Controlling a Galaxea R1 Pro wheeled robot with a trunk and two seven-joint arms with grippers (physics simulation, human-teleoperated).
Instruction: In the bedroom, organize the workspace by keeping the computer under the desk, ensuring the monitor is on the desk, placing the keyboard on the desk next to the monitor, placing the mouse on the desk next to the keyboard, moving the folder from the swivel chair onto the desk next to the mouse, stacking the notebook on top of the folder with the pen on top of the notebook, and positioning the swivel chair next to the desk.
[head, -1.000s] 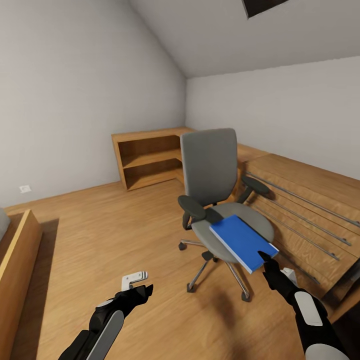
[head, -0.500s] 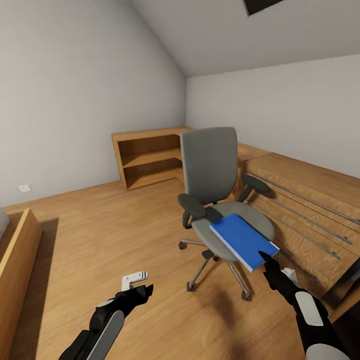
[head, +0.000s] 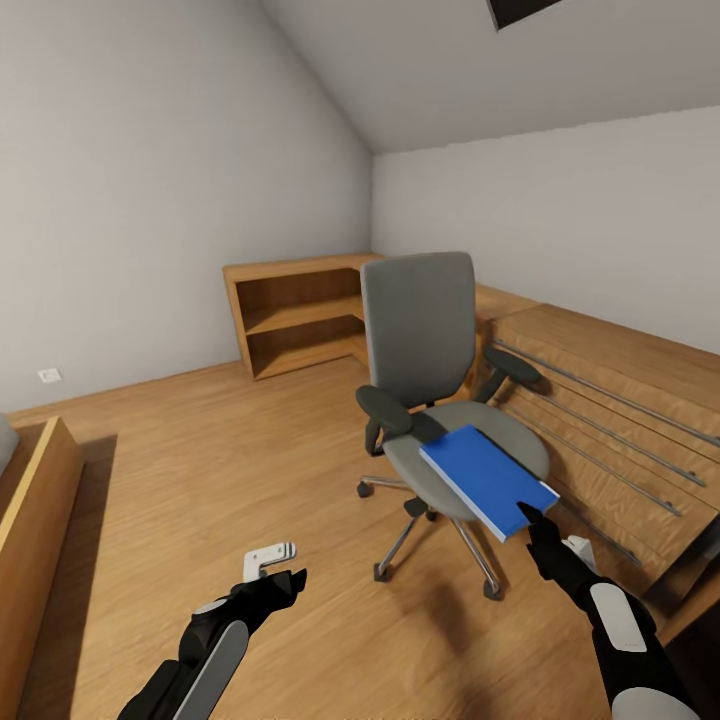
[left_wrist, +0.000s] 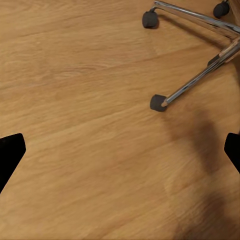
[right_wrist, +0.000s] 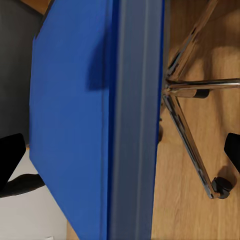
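Right pincer (head: 531, 516) gaping wide, straddling flat glossy blue folder (head: 487, 482) edge, lying on grey fabric swivel chair (head: 430, 370); left pincer (head: 290, 577) open, empty, hanging over wood-grain floor (head: 200, 470).

Blue folder (right_wrist: 70, 125) (pale edge facing us) between spread fingers (right_wrist: 10, 155), above chrome chair base (right_wrist: 190, 130).

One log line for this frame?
stage: reaching for folder | folder: on swivel chair seat | right hand: open, straddling its edge | left hand: open, idle
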